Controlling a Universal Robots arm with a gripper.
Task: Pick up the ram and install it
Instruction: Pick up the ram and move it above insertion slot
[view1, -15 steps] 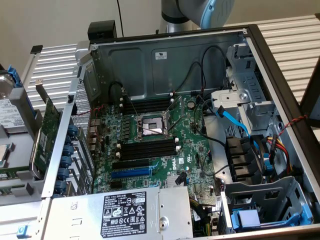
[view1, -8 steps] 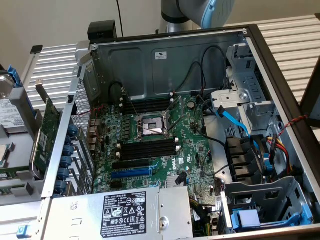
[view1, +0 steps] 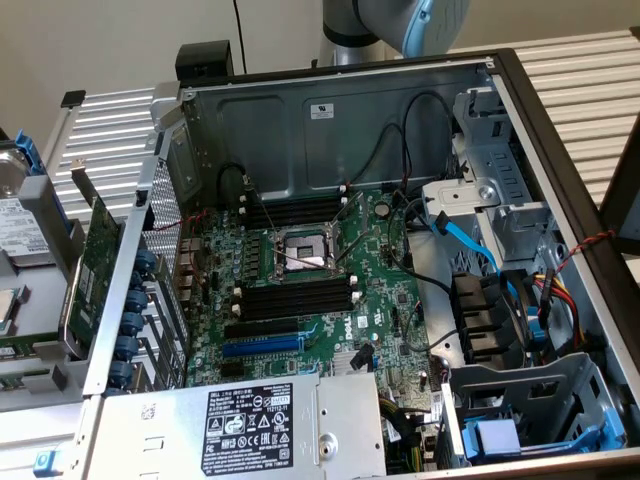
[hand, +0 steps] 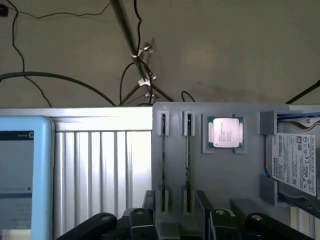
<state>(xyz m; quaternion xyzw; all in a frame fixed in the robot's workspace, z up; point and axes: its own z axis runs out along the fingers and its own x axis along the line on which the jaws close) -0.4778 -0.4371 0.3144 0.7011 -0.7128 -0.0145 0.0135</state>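
While I hold gripper (hand: 177, 226) wide open, empty, by gray tray (hand: 240, 175), ram (hand: 163, 160) on edge, 2nd stick (hand: 187, 150) beside.

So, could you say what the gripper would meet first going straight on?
The gripper would probably meet the ram sticks standing in the grey tray; depth is unclear.

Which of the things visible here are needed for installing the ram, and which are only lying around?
For the job: ram sticks, standing in the grey holder; black memory slots on the motherboard.
Lying about: processor chip; hard drive; expansion card; blue cable.
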